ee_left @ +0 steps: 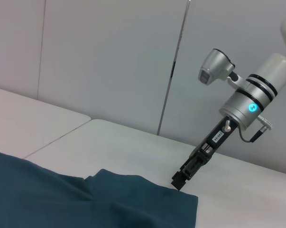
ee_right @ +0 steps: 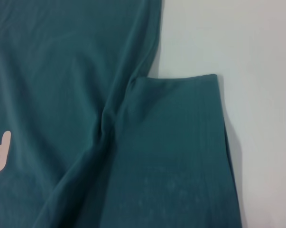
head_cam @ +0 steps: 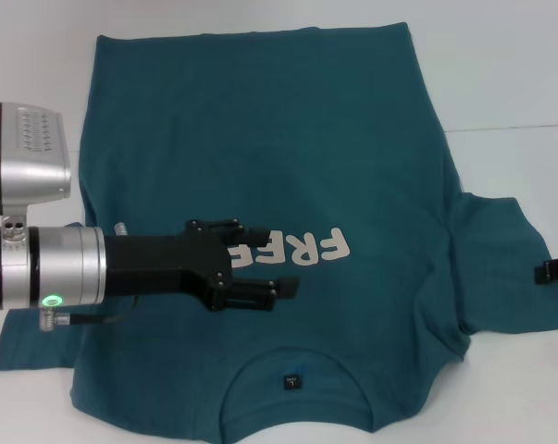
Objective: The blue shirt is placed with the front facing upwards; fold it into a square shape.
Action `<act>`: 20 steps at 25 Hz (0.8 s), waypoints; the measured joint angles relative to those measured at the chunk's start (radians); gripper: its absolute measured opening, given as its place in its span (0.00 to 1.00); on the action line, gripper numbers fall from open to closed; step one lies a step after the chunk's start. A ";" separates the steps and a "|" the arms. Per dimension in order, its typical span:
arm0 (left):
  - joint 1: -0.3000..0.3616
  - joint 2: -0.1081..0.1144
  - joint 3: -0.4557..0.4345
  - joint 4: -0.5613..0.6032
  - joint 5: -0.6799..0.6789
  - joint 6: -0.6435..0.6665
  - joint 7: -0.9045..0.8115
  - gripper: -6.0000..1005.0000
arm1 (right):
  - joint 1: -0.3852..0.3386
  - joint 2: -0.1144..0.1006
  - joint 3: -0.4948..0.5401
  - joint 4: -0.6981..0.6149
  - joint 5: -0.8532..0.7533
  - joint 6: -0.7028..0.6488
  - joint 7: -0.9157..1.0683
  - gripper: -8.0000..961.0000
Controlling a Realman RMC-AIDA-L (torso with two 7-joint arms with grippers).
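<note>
The blue shirt (head_cam: pixel 260 120) lies flat on the white table, front up, collar and dark neck label (head_cam: pixel 292 380) nearest me. Its white lettering (head_cam: pixel 311 248) reads upside down. My left gripper (head_cam: pixel 280 261) hovers over the chest beside the lettering, open, holding nothing. My right gripper (head_cam: pixel 556 270) shows only as a black tip at the outer edge of the right sleeve (head_cam: pixel 501 259). In the left wrist view the right gripper (ee_left: pixel 180 180) points down at that sleeve's corner (ee_left: pixel 180 204). The right wrist view shows the sleeve (ee_right: pixel 180 142) and the shirt's side (ee_right: pixel 62 71).
White table (head_cam: pixel 510 74) surrounds the shirt, with a seam line (head_cam: pixel 519 128) at the right. The left sleeve (head_cam: pixel 38 338) lies under my left arm. Grey wall panels (ee_left: pixel 109 57) stand behind the table.
</note>
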 joint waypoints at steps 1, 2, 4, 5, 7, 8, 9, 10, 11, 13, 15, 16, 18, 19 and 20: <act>0.000 0.000 0.000 0.000 0.000 0.000 0.000 0.87 | 0.000 0.000 0.000 0.005 0.000 0.002 0.000 0.93; 0.000 0.000 0.000 0.000 0.000 0.000 0.000 0.87 | 0.000 0.000 0.000 0.008 0.001 0.005 -0.001 0.93; 0.000 0.000 0.000 0.000 0.000 0.000 0.000 0.87 | 0.000 0.000 0.000 0.011 0.001 0.007 -0.001 0.93; 0.000 0.000 0.000 0.000 0.000 0.000 0.000 0.87 | 0.000 0.000 0.000 0.012 0.001 0.008 -0.001 0.93; -0.001 0.000 0.000 -0.001 0.000 0.000 0.000 0.87 | 0.000 0.000 0.000 0.012 0.001 0.008 -0.001 0.93; -0.002 0.000 0.000 -0.001 0.000 0.000 0.000 0.87 | 0.000 0.000 0.000 0.012 0.001 0.009 -0.001 0.93; -0.003 0.000 0.000 -0.001 0.000 0.000 0.000 0.87 | 0.000 0.000 0.000 0.012 0.001 0.010 -0.002 0.93; -0.004 0.000 0.000 -0.002 0.000 0.000 0.000 0.87 | 0.000 0.001 0.000 0.012 0.001 0.010 -0.002 0.93; -0.004 0.000 0.000 -0.001 0.000 0.000 0.000 0.87 | 0.000 0.002 0.000 0.012 0.001 0.011 -0.002 0.93; -0.004 0.000 0.000 -0.002 0.001 0.000 0.000 0.87 | 0.000 0.004 0.000 0.012 0.001 0.015 -0.002 0.93; -0.004 -0.001 0.000 -0.002 0.001 0.000 0.000 0.87 | 0.000 0.004 0.000 0.013 0.001 0.017 -0.002 0.93; -0.004 0.000 0.000 -0.002 0.001 0.000 0.000 0.87 | 0.000 0.004 0.000 0.014 0.002 0.018 -0.002 0.93; -0.004 -0.001 0.000 -0.002 0.001 0.000 0.000 0.87 | 0.000 0.005 0.000 0.023 0.002 0.023 -0.002 0.93; -0.004 -0.001 0.000 -0.002 0.002 0.000 0.000 0.87 | 0.000 0.005 -0.001 0.029 0.003 0.026 -0.002 0.93; -0.004 0.000 0.000 -0.002 0.002 0.000 0.000 0.87 | 0.001 0.005 -0.002 0.033 0.003 0.031 -0.002 0.93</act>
